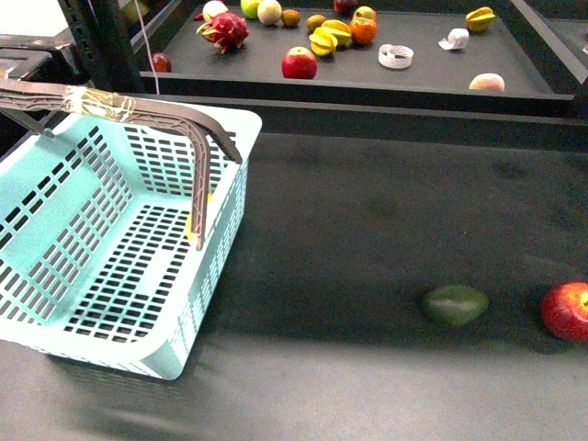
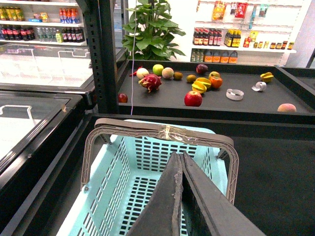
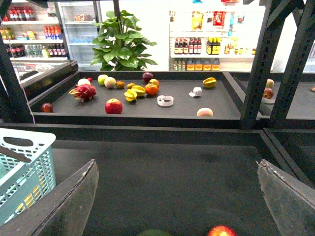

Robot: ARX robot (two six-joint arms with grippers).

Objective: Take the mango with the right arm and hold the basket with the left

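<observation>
Dark matte counter [image 1: 386, 230], turquoise basket [image 1: 55, 184], shop shelves [image 2: 236, 46] behind

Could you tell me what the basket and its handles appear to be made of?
The basket looks like moulded plastic: pale turquoise, fairly matte, with even rows of slots in its walls and floor. Its handles seem a grey-brown ribbed plastic, bound together at the middle with what looks like clear glossy tape, crinkled and catching light.
</observation>
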